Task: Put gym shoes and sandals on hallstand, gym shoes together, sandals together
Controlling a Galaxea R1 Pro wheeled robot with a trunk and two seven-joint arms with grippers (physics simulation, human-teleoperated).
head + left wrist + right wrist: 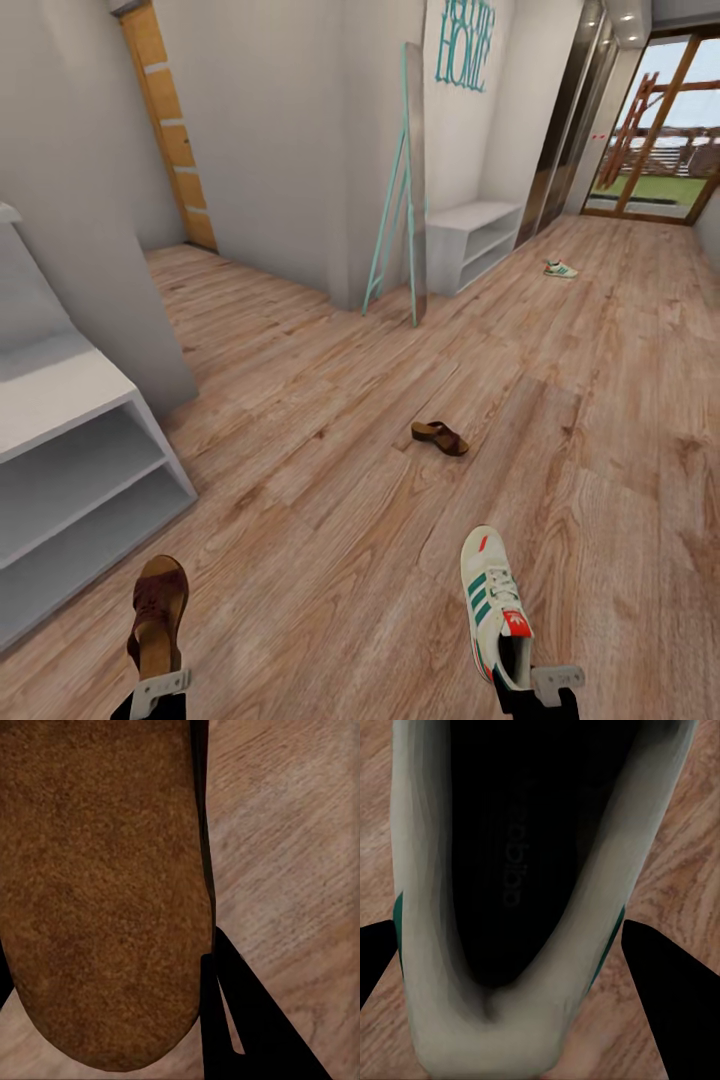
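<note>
In the corridor, our left gripper is clamped on the heel end of one brown sandal, which juts forward from the gripper with its toe pointing away from us, held above the corridor floor. Our right gripper grips the heel end of one gym shoe, white with green stripes and a red-orange mark, likewise reaching forward from the gripper over the planks. From the left wrist, the sandal's tan footbed lies against a dark finger at its edge, wood grain showing beside it. From the right wrist, we look down into the sneaker's dark opening, with black fingers on either side of its pale walls.

The hallstand, pale grey-white with two open shelves, stands just to the left of the held sandal. The second sandal lies on the floor ahead, between the two grippers and well apart from both. The second gym shoe lies much farther down the corridor, near a low white bench under teal wall lettering, beside a leaning teal-framed mirror
</note>
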